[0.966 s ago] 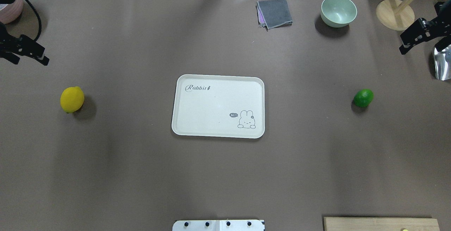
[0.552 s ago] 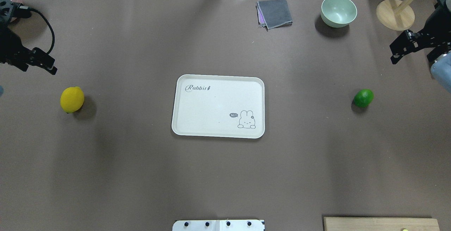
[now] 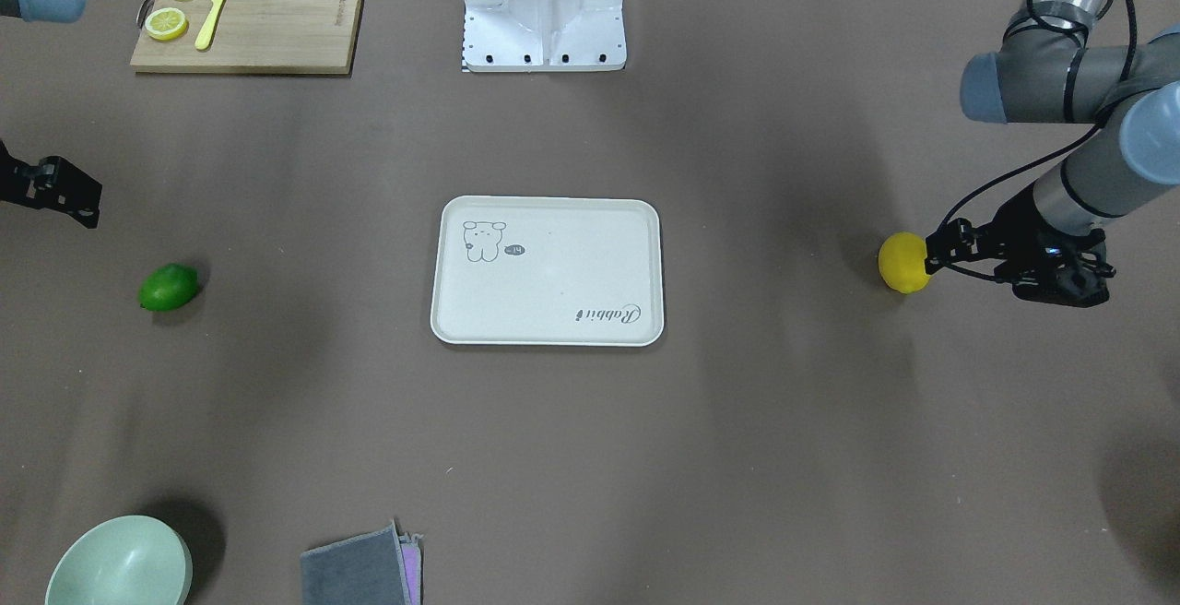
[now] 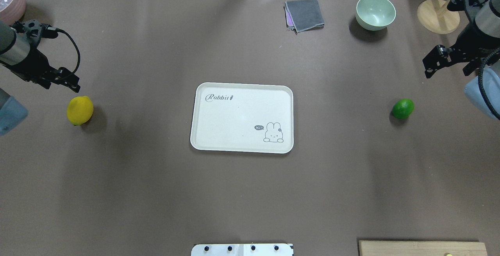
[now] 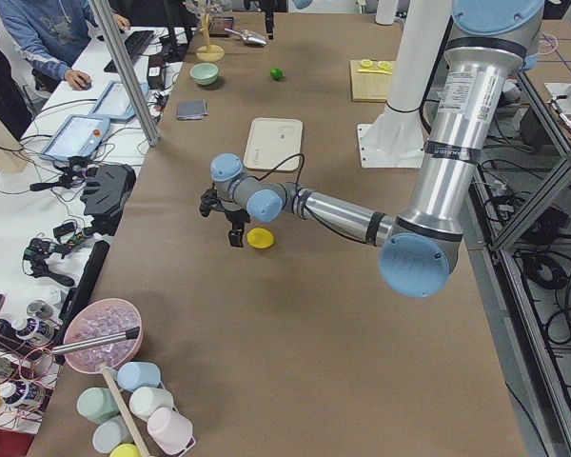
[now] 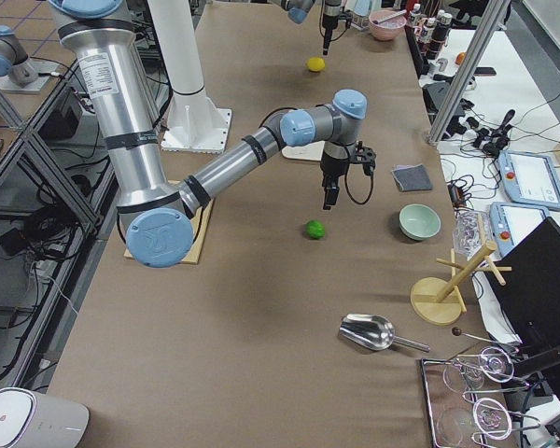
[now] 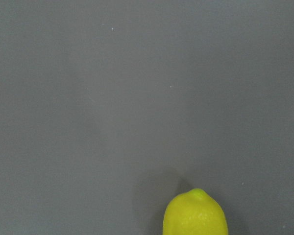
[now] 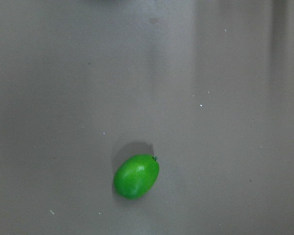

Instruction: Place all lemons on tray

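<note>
Both lemons on the table, one on each side of the tray; each arm is by its fruit.
Front-facing: tray (image 3: 548,339) mid-table; yellow lemon (image 3: 902,262) well right of it, green lemon (image 3: 169,287) well left. The left gripper (image 3: 933,251) overlaps the yellow lemon's edge, contact unclear. The right gripper (image 3: 89,207) is apart from the green lemon. Overhead: left gripper just beside the yellow lemon; right gripper further right than the green one, gap visible. Both claws are open. Side views: both grippers point downward beside their lemons. Left wrist: yellow lemon's tip at the bottom edge. Right wrist: green lemon whole, below centre.
</note>
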You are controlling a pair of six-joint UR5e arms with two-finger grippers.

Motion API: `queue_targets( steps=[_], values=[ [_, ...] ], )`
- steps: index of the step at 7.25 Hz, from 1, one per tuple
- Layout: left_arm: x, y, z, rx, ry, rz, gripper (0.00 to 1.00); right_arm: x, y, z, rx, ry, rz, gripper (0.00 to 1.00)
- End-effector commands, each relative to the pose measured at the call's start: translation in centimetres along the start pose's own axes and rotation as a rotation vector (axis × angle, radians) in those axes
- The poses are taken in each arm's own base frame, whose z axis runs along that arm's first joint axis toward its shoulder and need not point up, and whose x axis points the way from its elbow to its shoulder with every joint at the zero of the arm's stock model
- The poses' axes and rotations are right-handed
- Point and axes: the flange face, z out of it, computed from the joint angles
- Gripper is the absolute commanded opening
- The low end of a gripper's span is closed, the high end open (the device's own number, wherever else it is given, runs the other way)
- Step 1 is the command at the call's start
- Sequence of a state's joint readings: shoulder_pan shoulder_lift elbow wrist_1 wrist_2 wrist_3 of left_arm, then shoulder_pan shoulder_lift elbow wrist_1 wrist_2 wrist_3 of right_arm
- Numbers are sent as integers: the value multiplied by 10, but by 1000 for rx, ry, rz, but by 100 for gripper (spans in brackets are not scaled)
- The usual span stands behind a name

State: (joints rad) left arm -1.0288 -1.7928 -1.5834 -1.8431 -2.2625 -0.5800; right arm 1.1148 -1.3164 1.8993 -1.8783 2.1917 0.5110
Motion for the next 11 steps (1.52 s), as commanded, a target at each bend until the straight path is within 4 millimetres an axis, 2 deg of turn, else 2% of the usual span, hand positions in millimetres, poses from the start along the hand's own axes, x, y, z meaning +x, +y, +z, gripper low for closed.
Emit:
queue_targets(
  steps=[1, 2, 4, 5, 6, 7, 9, 11],
  values=[
    [12, 1, 7, 6, 4, -10, 98, -2, -13, 26, 6, 2, 11, 100],
    [14, 4, 8, 25, 22, -31, 98, 0, -17, 33, -4, 7, 15, 100],
    [-3, 29, 15, 52, 51, -40, 98, 6, -25, 46, 1, 6, 14, 100],
    [1, 32, 22, 47, 54, -36, 98, 12, -34, 63, 9, 1, 11, 100],
    [2, 32, 22, 48, 55, -37, 98, 8, -38, 89, 24, 13, 25, 100],
    [2, 32, 22, 58, 45, -39, 98, -4, -37, 103, 57, 18, 34, 100],
    [11, 36, 31, 48, 38, -52, 98, -26, -23, 98, 75, -7, 79, 100],
    [13, 37, 33, 55, 29, -49, 98, -20, 8, 103, 80, 16, 64, 100]
  ],
)
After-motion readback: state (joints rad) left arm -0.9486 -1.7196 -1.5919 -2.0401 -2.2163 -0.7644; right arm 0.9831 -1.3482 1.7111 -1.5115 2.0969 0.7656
